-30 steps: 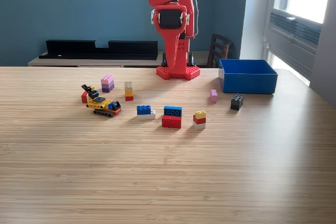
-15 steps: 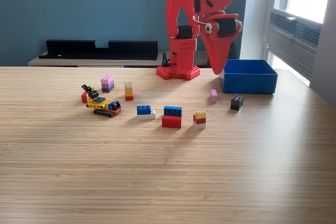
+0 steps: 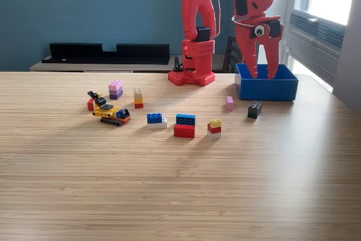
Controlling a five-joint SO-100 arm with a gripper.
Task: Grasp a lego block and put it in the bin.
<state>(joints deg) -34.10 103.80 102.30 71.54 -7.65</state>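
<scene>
the red gripper (image 3: 263, 75) hangs at the upper right of the frame, pointing down, its two fingers slightly open with a little space between them and nothing held. its tips sit inside the outline of the blue bin (image 3: 266, 89), though whether they are below the rim or just over it cannot be told. the red arm (image 3: 197, 26) rises from a base at the far edge of the wooden table (image 3: 180, 184), near the bin on the exterior view's left of it.

just in front of the bin lie a black block (image 3: 254, 109) and, further to the exterior view's left, a small pink block (image 3: 229, 103). toward the middle of the frame are a yellow-red-white stack (image 3: 214, 128), a blue block on a red one (image 3: 184, 126) and a blue-and-white block (image 3: 156, 120). further left are a thin tan-and-red stack (image 3: 138, 98), a pink-and-purple stack (image 3: 115, 89) and a small yellow toy digger (image 3: 110, 112). none of them lies between the gripper and the bin.

the bin is a low, straight-walled blue box in the right part of the frame, near the table's far edge, open side up, its long side running across the frame.
</scene>
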